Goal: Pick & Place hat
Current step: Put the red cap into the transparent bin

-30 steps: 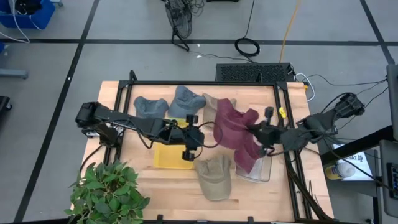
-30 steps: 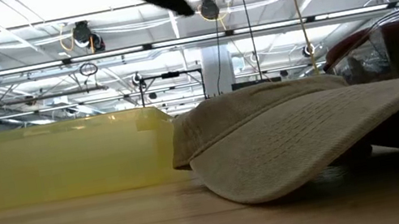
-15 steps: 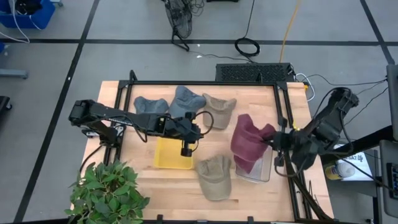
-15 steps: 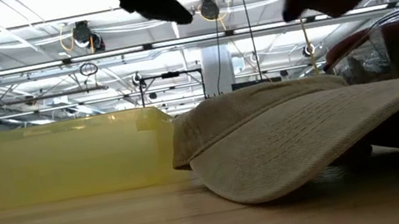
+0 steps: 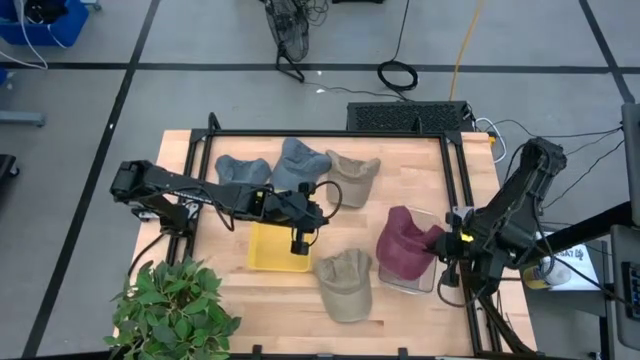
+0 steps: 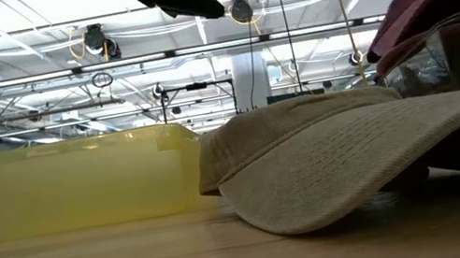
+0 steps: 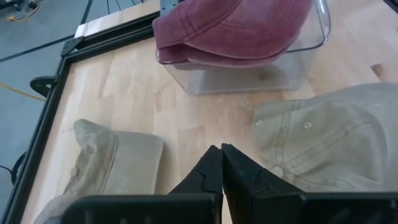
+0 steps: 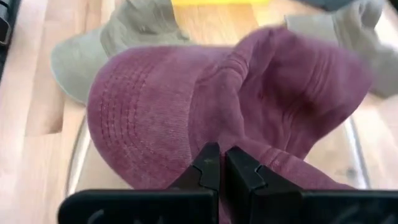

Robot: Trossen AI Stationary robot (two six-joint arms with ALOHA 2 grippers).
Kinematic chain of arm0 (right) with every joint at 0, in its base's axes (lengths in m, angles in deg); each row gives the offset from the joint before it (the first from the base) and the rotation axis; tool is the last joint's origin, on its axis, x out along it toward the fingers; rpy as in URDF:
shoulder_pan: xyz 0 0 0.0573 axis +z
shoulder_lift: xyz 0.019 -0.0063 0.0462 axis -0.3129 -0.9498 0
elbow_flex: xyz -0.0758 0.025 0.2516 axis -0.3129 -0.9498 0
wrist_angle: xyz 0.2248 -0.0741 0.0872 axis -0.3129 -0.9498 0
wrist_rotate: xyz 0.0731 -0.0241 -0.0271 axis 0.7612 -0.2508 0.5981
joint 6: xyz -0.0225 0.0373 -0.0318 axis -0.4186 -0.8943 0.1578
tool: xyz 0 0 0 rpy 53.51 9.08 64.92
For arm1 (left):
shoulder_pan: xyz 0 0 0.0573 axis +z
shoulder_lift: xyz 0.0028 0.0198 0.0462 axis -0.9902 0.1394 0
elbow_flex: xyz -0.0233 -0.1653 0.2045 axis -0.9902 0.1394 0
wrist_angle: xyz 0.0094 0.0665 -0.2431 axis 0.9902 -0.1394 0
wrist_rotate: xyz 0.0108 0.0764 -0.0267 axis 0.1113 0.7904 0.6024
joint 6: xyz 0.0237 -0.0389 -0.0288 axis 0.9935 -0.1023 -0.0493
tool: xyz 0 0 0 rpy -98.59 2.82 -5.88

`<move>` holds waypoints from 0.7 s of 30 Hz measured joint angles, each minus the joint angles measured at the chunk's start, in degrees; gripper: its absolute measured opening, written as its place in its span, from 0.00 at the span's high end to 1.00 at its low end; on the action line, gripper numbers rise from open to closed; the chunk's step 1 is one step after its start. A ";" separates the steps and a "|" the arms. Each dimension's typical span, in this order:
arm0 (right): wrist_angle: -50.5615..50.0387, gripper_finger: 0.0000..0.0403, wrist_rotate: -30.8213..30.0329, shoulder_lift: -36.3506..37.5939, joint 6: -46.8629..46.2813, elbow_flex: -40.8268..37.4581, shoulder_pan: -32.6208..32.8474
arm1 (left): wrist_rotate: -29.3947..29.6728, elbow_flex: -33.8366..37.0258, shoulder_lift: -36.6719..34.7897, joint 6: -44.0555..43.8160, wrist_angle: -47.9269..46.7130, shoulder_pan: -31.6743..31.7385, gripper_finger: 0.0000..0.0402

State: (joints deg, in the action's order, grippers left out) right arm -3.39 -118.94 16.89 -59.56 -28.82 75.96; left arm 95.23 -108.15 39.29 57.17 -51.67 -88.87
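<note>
— Since a second ago, what differs from above?
— Right claw (image 5: 443, 243), clenched on the maroon hat (image 5: 404, 244), has carried it over the clear bin (image 5: 424, 279).
— Left wrist view?
— Left claw (image 7: 221, 163) pinched empty — above the counter (image 7: 124, 106).

place: robotics lab or workshop hall | floor: grey concrete marked with dark tape lines (image 5: 130, 90) | ceiling: open, with steel beams (image 6: 105, 67) and hanging lamps (image 6: 94, 37) | bench: wooden table (image 5: 275, 295) in a black metal frame (image 5: 330, 133) | loose cables (image 5: 398, 72) on floor | potted plant (image 5: 175, 310) at table corner
</note>
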 joint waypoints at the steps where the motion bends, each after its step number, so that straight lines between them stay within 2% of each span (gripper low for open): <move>1: 0.00 1.00 0.05 -0.02 -0.81 -0.93 0.20 | 0.01 0.00 0.00 -0.03 0.14 0.01 0.95; 6: 1.59 1.00 2.91 0.01 -3.90 -5.82 -0.09 | 0.03 0.00 0.00 -0.08 0.31 0.06 0.94; 11: 6.67 1.00 3.22 0.17 -3.94 -11.16 -0.42 | 0.02 0.00 0.00 -0.04 0.35 0.04 0.96; 14: 8.81 1.00 6.38 0.17 -4.19 -13.61 -0.78 | 0.03 0.00 0.00 -0.01 0.37 0.01 0.99; 21: 10.64 0.99 8.94 1.52 -3.57 -14.77 -0.86 | 0.03 -0.02 0.00 -0.01 0.37 0.06 0.96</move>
State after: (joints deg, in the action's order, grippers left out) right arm 7.26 -110.00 18.41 -63.13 -43.59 75.10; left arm 95.26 -108.17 39.29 57.15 -51.30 -88.82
